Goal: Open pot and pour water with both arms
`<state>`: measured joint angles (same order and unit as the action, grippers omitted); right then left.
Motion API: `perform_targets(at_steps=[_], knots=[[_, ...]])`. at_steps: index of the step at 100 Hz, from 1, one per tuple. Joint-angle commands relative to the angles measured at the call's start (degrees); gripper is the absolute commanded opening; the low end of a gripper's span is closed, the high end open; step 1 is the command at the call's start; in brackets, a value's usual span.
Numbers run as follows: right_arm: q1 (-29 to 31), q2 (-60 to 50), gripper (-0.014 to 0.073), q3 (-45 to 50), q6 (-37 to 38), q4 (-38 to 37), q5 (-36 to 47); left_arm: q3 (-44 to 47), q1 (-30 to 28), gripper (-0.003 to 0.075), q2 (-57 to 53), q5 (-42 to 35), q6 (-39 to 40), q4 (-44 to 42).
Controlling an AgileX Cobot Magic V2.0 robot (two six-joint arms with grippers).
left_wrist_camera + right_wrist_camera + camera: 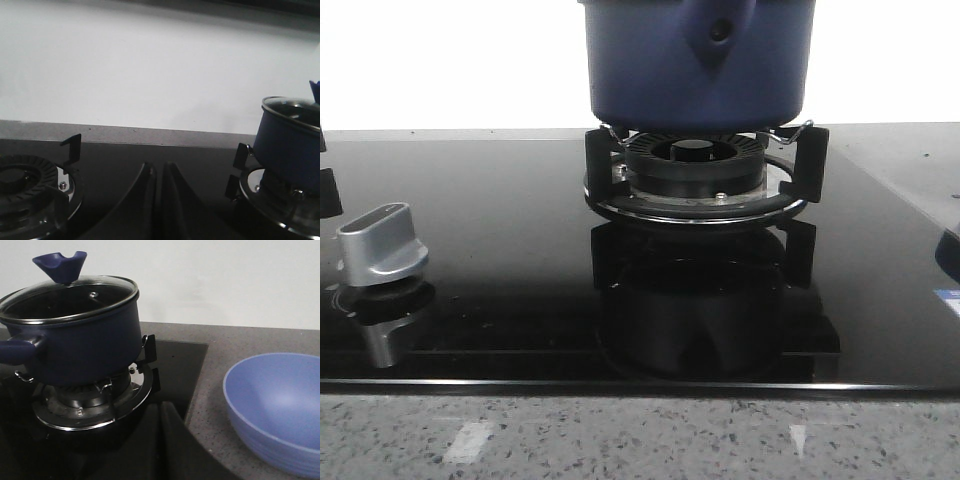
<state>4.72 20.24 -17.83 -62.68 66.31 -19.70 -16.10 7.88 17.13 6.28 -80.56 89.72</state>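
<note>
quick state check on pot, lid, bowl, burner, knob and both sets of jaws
pot: on the burner grate, lid on
glass lid: closed
bowl: upright, empty, on counter
burner: no flame visible
knob: untouched
left gripper: shut, empty
right gripper: shut, empty

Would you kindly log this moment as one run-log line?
pot: on burner grate, glass lid on | bowl: beside cooktop, empty | left gripper: shut, free | right gripper: shut, free
</note>
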Motion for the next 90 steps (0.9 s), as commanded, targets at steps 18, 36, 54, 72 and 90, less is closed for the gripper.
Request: perform_targets(at_steps=[18, 36, 54, 72, 90], knots=[[-0.18, -0.77, -0.0067, -0.66, -0.57, 4.49, 2.09, -0.85, 0.63, -0.0020, -1.01, 0.68, -0.11, 6.77], [-0.18, -0.77, -0.0067, -0.66, -0.57, 4.49, 2.09, -0.85, 0.63, -0.0020, -1.01, 0.68, -0.11, 6.77], [-0.18, -0.77, -0.0067, -0.66, -0.57, 4.49, 2.09, -0.85, 0.63, -0.0020, -1.01, 0.68, -0.11, 6.77], [-0.18, -0.77, -0.0067, -0.66, -0.57, 4.49, 2.09, -0.85, 0.63, -0.0020, -1.01, 0.68, -0.11, 6.77], [-0.18, -0.77, -0.0067, -0.66, -0.57, 4.49, 2.09, -0.85, 0.63, -0.0020, -1.04, -0.32, -0.11, 6.93]])
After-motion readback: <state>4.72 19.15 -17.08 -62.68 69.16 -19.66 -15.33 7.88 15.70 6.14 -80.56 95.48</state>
